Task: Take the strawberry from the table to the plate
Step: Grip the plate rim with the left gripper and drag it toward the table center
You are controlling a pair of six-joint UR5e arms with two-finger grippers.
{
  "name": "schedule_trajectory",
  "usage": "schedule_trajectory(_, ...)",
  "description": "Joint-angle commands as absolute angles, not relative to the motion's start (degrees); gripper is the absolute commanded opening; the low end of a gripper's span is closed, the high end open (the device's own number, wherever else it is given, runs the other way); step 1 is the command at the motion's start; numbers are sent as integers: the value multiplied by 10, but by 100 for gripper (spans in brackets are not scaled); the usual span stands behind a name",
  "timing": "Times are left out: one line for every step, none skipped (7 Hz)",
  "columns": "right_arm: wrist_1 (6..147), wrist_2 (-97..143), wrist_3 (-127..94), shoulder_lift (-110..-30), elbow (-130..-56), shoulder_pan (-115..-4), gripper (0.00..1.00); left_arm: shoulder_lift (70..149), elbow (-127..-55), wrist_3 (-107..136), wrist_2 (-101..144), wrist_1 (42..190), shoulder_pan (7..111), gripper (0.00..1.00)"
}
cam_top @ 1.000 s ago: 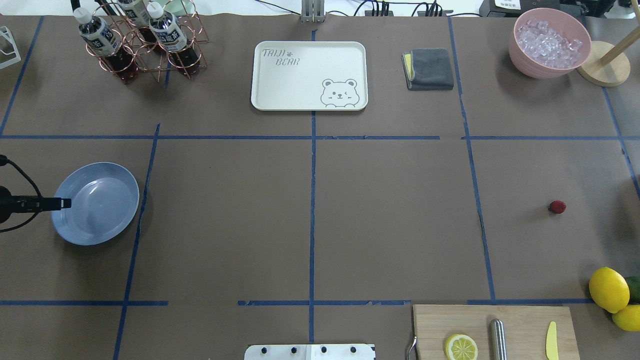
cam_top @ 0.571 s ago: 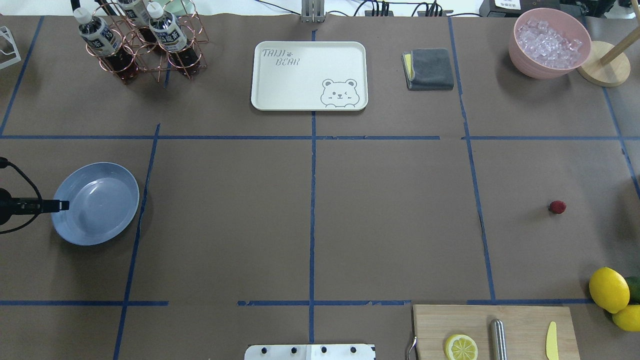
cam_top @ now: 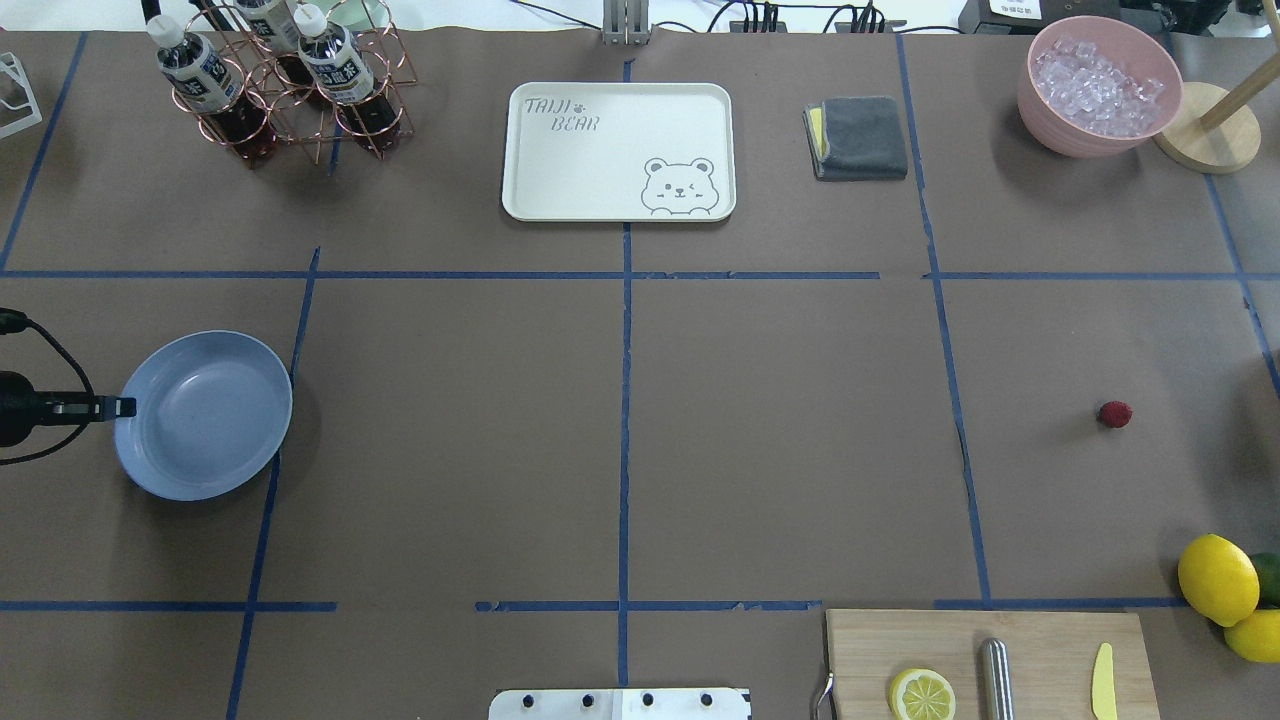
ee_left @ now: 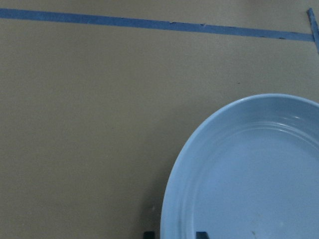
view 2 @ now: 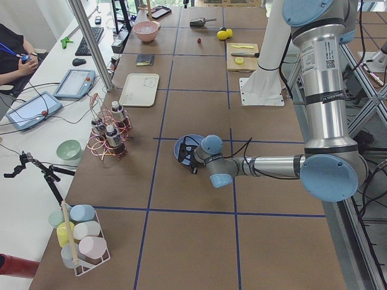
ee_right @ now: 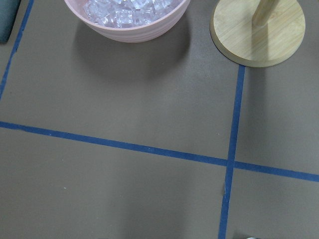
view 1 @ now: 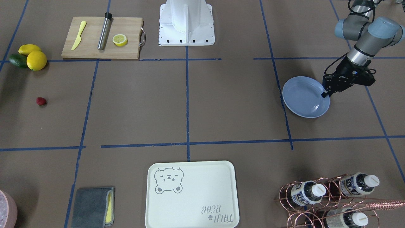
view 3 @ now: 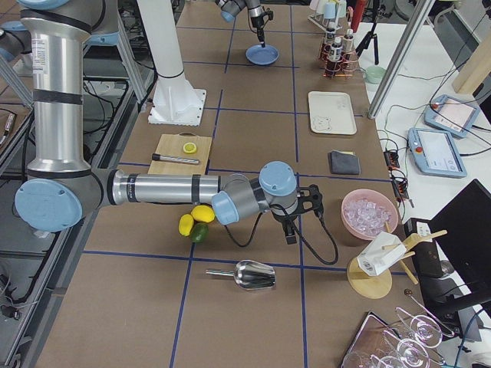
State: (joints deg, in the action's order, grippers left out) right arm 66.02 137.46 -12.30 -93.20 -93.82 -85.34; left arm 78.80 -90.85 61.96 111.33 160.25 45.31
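Left gripper is low at the left edge of the plate. Its two fingertips stand a little apart, one outside the rim and one inside, and it is closing on the rim. The plate lies flat on the left side of the table. The strawberry lies on the right side, well apart from the plate and near the lemons. The right gripper hangs near the pink bowl; it is open.
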Motion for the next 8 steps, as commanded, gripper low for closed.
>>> schedule_trajectory(661,1375,-123,-932,-939,-853,100,792,-973,620,1169,1569,455,0)
schedule_trajectory(661,1375,-124,-932,-938,-853,100,823,-1015,622,1173,1504,456,0)
schedule_trajectory(661,1375,-124,-932,-938,-853,100,881,-1047,627,1171,1419,458,0)
schedule_trajectory(661,1375,-124,-932,-938,-853,100,949,-1059,628,1151,1350,457,0)
schedule_trajectory(661,1375,-124,-932,-938,-853,100,1019,-1055,627,1097,1299,443,0)
schedule_trajectory(661,1375,-123,-932,-938,-853,100,1081,-1047,627,1057,1226,389,0)
schedule_trajectory(661,1375,-123,-932,-937,-853,100,1145,-1026,627,1007,1171,351,0)
schedule_trajectory(661,1375,-123,-932,-937,-853,100,1159,-1008,628,997,1173,327,0)
